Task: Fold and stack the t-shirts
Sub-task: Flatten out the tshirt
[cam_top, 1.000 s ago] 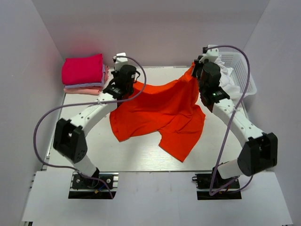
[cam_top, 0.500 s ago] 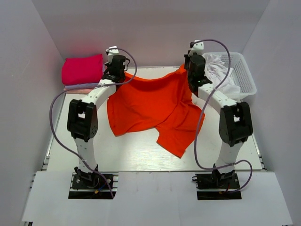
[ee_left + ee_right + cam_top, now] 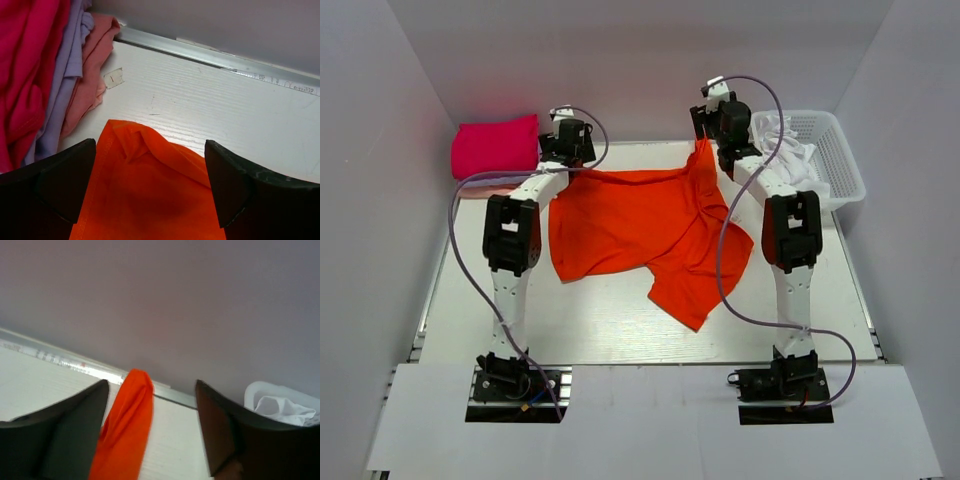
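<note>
Main worry was the orange t-shirt (image 3: 640,225) snagging: the right gripper (image 3: 151,390) had its fingers apart, but one far corner stood up in a peak between them, so pulling back could've dragged it and rumpled the spread. The left gripper (image 3: 147,165) gaped wide over the other far corner, flat on the worktop (image 3: 600,310) just beside the folded stack (image 3: 498,150), which a sloppy move could nudge. Both arms were stretched way out toward the back wall.
</note>
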